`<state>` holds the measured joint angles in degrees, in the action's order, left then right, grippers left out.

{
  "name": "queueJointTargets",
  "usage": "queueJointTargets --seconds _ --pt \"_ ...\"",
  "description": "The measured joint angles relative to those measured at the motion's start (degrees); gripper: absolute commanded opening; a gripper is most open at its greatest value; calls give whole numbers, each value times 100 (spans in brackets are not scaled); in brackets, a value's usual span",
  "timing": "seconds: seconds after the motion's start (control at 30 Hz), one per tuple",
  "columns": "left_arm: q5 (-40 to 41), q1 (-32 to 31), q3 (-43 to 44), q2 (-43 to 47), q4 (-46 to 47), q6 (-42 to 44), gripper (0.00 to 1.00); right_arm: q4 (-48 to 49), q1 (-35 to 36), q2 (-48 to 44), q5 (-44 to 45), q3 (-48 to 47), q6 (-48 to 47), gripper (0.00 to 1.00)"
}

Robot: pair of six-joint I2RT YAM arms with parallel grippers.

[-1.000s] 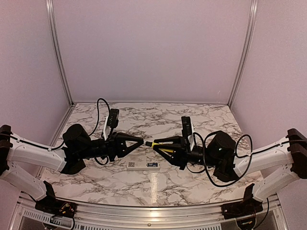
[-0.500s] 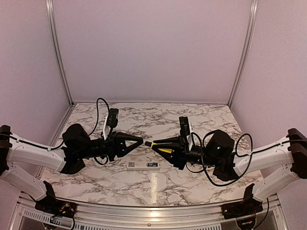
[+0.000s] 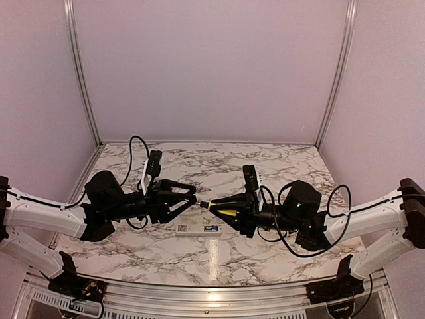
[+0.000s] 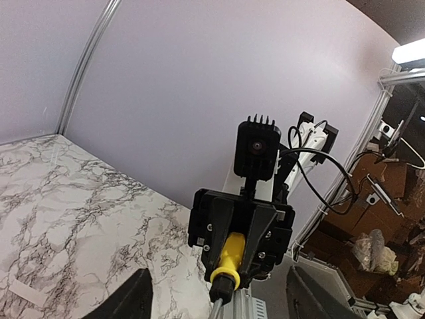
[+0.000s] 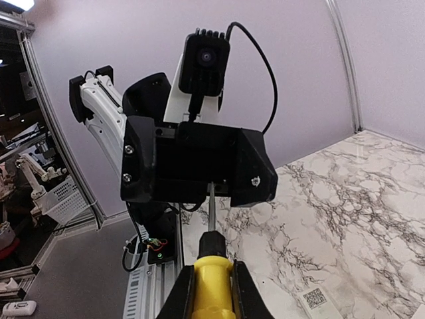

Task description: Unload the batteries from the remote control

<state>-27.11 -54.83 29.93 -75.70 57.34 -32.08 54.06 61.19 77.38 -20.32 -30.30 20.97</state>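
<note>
Yellow screwdriver [image 5: 211, 269] tight in right pincer [image 5: 212, 298]

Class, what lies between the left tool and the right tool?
A yellow-handled screwdriver, held by the right tool, its thin shaft reaching into the open left tool; the top and right wrist views show it.

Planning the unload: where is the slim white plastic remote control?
Top view: the remote control lies flat on the marble table, centre, just nearside of the yellow-handled screwdriver.
</note>
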Motion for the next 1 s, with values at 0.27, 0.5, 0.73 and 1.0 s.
queueJointTargets --seconds 0.27,0.5,0.73,1.0 --pt "863 0 -162 634 -828 627 99 -868 0 -516 407 -4 -13 0" --pt "2321 0 -538 654 -1274 1298 99 -2079 0 -916 1047 -160 -39 0" --pt "3467 48 -710 85 -1429 1993 99 -3220 -2 -1056 1578 -516 -42 0" --pt "2756 485 -1244 -833 -909 2712 99 -4548 -144 -1075 1692 -988 48 0"
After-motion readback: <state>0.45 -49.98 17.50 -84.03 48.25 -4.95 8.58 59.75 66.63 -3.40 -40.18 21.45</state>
